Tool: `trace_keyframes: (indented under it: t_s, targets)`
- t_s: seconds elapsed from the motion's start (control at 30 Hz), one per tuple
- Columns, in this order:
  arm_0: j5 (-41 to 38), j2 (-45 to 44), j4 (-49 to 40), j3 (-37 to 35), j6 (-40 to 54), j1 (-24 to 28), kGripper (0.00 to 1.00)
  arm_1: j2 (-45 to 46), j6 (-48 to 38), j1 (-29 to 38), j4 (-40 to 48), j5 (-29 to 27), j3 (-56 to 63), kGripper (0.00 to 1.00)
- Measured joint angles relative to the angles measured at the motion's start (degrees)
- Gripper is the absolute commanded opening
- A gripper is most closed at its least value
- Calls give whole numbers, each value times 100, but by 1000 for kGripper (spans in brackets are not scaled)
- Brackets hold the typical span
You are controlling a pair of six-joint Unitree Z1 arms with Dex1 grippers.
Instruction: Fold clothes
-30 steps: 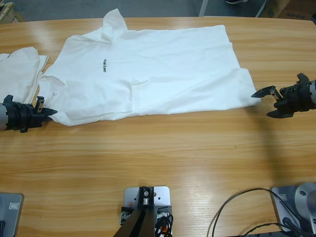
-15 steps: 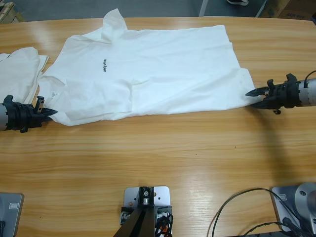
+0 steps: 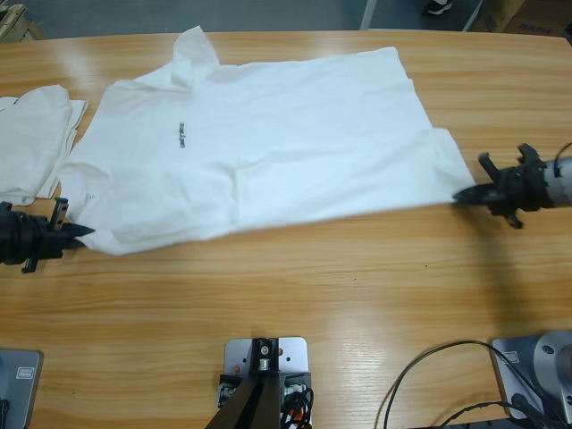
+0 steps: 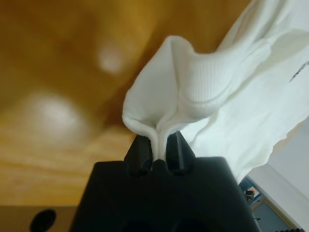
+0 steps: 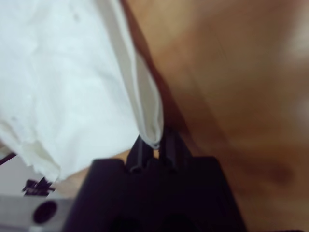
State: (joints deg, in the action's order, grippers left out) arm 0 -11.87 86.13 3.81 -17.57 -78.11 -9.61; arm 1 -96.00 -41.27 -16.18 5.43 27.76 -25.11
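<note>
I have the big white cotton shirt with small black chest lettering (image 3: pixel 268 152) spread flat on the long wooden table (image 3: pixel 313 295). My left gripper (image 4: pixel 155 151) is pinched on its ribbed edge, my right gripper (image 5: pixel 150 145) on the opposite corner — so I'd pull both evenly toward me, keeping the near edge taut, clear of the folded white shirts (image 3: pixel 31 138) beside it.

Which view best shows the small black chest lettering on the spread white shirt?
The high view: the white shirt lies spread on the table with the chest lettering facing the camera. The left wrist view shows only a dark trace at its right edge, beyond the pinched ribbed fabric. The right wrist view shows only plain hem.
</note>
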Motion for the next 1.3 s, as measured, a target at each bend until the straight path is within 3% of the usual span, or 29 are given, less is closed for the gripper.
trace_keyframes:
  t_s: [0.2,0.43,0.47,0.5,0.53,0.57,0.6,0.63,0.67,0.9,1.07,1.3]
  targets:
    - [-39,-543,-796,-8,-197,-170,0,906,-162,-43,-2430,-979,-450,0]
    - [-184,-716,-1472,-151,-404,-250,0,1071,-1021,-46,-3698,-1628,-703,0]
    - [-228,-721,-1502,-151,-413,-250,0,1063,-1130,-46,-3845,-1700,-774,57]
    - [-275,-721,-1522,-151,-419,-250,0,1051,-1201,-46,-3954,-1730,-853,178]
    - [-311,-721,-1535,-152,-425,-250,136,1041,-1245,-46,-4059,-1739,-923,301]
    - [-348,-721,-1547,-154,-431,-250,762,1039,-1262,-46,-4173,-1745,-988,410]
    - [-378,-723,-1568,-163,-434,-250,967,1039,-1263,-47,-4332,-1758,-1085,661]
    - [-404,-732,-1609,-180,-435,-250,973,1039,-1263,-51,-4493,-1775,-1196,849]
    - [-418,-754,-1684,-209,-435,-250,973,1043,-1262,-63,-4673,-1809,-1305,921]
    - [-87,-1484,-2935,-733,-342,-250,964,1236,-1348,-65,-6214,-2076,-2189,969]
    - [170,-2053,-3655,-1452,44,-250,964,1486,-492,375,-5709,-2070,-2287,1000]
    - [457,-2112,-4475,-2887,936,-265,946,1344,1287,772,-5119,-1371,-3052,1000]
